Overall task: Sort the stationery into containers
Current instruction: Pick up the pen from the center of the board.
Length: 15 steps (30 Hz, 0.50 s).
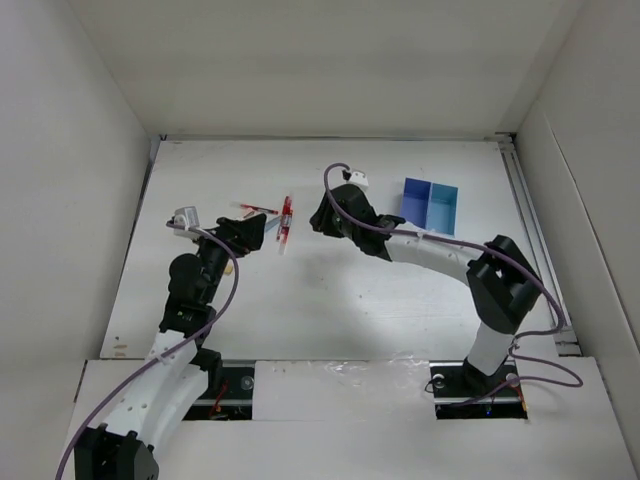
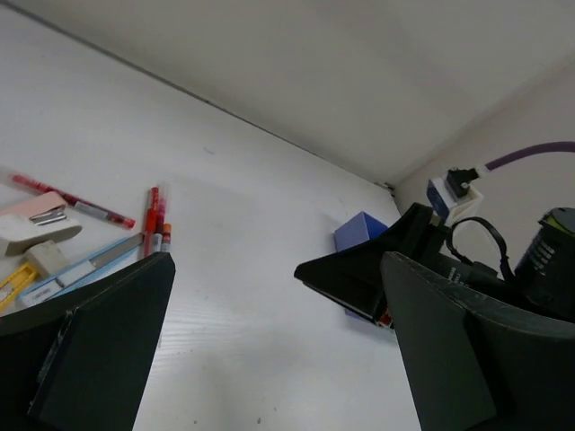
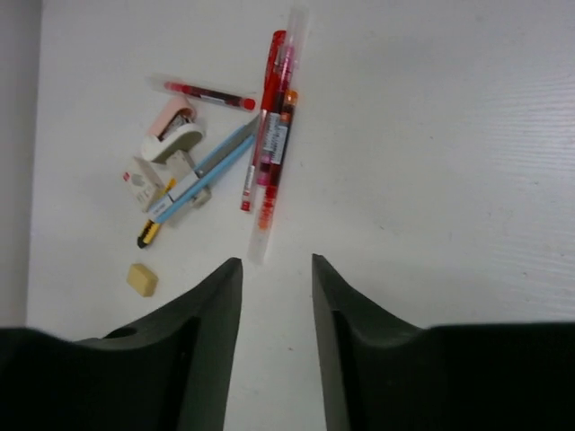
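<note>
Red pens [image 3: 272,117], a light-blue pen [image 3: 216,166] and a tan eraser [image 3: 142,279] are clustered at upper left of the right wrist view. The containers [image 1: 430,203] are seen upper right in the top view, on the table [image 1: 350,300], well apart from them. The left jaws are spread wide and empty; the right jaws are parted, with nothing gripped.

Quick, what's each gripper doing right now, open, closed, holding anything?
Left gripper: open, holding nothing.
Right gripper: open, holding nothing.
</note>
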Motion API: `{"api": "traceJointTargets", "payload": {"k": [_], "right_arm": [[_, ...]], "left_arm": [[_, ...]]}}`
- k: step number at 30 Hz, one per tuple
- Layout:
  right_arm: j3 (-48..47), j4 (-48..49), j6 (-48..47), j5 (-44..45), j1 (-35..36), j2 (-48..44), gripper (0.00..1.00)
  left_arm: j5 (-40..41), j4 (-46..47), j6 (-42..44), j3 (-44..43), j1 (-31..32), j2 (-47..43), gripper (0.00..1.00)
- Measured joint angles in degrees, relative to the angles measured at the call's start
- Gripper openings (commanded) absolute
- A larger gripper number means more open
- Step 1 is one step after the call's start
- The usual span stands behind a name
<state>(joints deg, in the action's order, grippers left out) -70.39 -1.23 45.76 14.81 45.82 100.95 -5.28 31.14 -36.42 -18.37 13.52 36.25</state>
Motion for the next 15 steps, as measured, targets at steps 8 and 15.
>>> {"api": "traceJointTargets", "payload": {"k": [8, 15], "right_arm": [[-11.87, -4.02, -0.87, -0.15, 0.0, 9.38, 0.01], [-24.39, -11.3, -1.05, 0.24, -0.57, 19.19, 0.0]], "left_arm": [[1.9, -3.69, -1.51, -2.38, -0.07, 8.33, 1.0], [1.03, -4.72, -0.11, -2.91, -0.04, 13.35, 1.0]]}}
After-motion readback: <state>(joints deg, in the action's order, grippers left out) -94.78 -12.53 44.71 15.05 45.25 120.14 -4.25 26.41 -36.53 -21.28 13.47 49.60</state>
